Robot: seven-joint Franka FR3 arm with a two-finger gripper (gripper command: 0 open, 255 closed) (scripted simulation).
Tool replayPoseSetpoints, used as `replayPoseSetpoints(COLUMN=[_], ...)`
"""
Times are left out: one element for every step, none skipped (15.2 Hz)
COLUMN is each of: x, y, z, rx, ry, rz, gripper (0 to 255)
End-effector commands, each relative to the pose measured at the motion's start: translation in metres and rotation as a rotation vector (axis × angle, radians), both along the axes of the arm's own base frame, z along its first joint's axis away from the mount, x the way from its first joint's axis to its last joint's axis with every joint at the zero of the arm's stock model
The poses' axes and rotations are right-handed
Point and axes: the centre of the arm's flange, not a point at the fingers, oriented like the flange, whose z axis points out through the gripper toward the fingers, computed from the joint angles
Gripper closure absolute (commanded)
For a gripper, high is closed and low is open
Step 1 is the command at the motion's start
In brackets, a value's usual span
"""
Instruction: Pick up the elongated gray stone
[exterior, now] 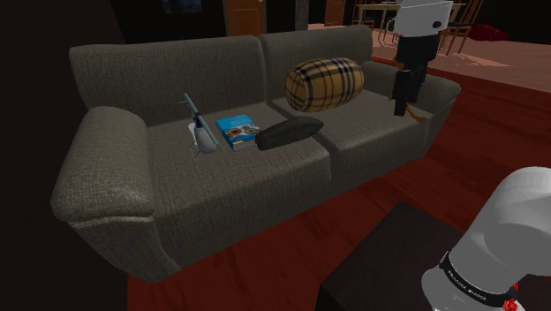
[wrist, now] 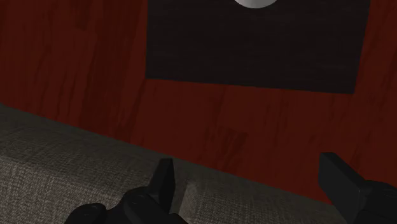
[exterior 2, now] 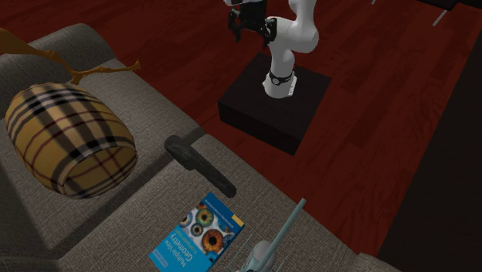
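A dark red wooden floor (exterior: 371, 199) runs under everything. On it stands a grey-brown fabric sofa (exterior: 115, 168) with two seat cushions. In front of the sofa sits the stand (exterior 2: 270, 108), a dark box, and from it the white arm (exterior 2: 292, 35) reaches up towards the sofa's front edge.

A barrel-shaped cushion (exterior: 324, 84) in tan plaid lies against the backrest on the seat at the shoulder view's right.

The elongated gray stone (exterior: 290, 132) is dark, flat and slim, and lies across the seam between the two seat cushions, just in front of the plaid cushion. Its long axis runs roughly along the length of the sofa. In the shoulder view it points from lower left to upper right. In the second exterior view it slants from upper left to lower right (exterior 2: 199, 164).

The stone's end towards the book is just beside a blue paperback book (exterior: 237, 132), lying flat on the other seat cushion. Beyond the book, a small grey toy helicopter (exterior: 200, 134) with a long blue blade rests on that same cushion.

The gripper (exterior: 403, 104) hangs high near the sofa's front edge, well apart from the stone. In the wrist view its fingers (wrist: 164, 181) stand wide apart with nothing between them. A brown twig (exterior 2: 100, 71) lies on the armrest at the shoulder view's right.
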Motion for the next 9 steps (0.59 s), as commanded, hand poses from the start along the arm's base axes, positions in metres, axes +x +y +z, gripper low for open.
replayPoseSetpoints(x=[0.0,0.009,0.019,0.029,0.038,0.049,0.059,0.069,0.08], y=[0.0,-0.006,-0.012,-0.017,-0.022,-0.026,-0.031,-0.035,-0.038], z=[0.0,-0.005,-0.01,-0.015,-0.02,-0.025,-0.03,-0.035,-0.04], rx=[0.0,0.001,0.003,0.004,0.005,0.007,0.008,0.009,0.011], ry=[0.0,-0.005,-0.009,-0.014,-0.018,-0.023,-0.028,-0.032,-0.037], rz=[0.0,0.035,0.071,0.106,0.142,0.177,0.212,0.248,0.283], gripper=[0,0,0,0,0,0,0,0,0])
